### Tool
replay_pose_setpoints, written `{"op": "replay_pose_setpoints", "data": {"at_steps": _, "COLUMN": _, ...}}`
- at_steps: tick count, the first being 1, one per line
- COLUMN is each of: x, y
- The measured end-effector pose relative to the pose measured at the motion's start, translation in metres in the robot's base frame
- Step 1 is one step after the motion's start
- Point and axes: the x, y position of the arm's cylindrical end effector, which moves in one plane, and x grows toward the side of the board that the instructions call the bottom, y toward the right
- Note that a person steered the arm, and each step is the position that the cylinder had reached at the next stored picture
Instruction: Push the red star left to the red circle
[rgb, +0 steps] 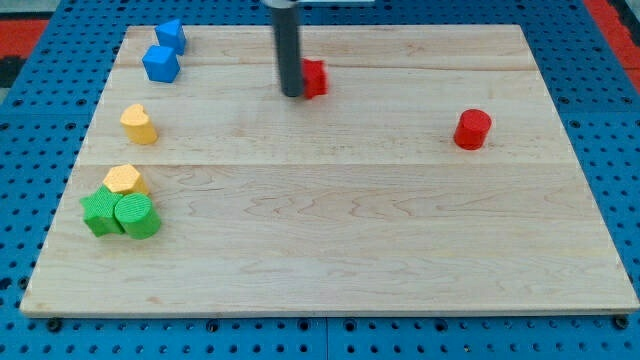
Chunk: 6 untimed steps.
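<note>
A red block (316, 77), partly hidden behind my rod so its shape is unclear, sits near the view's top centre of the wooden board (330, 240). My tip (292, 94) touches its left side. A red circle (472, 130), a short cylinder, stands far off at the view's right, alone.
Two blue blocks (170, 36) (160, 64) lie at the top left. A yellow block (139, 124) sits below them. A yellow hexagon (123, 179) and two green blocks (99, 213) (137, 216) cluster at the left edge.
</note>
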Motion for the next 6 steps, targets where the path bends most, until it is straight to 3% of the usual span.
{"op": "replay_pose_setpoints", "data": {"at_steps": 1, "x": -0.003, "y": -0.042}}
{"op": "replay_pose_setpoints", "data": {"at_steps": 2, "x": -0.033, "y": -0.088}}
{"op": "replay_pose_setpoints", "data": {"at_steps": 4, "x": -0.055, "y": -0.027}}
{"op": "replay_pose_setpoints", "data": {"at_steps": 6, "x": 0.033, "y": 0.105}}
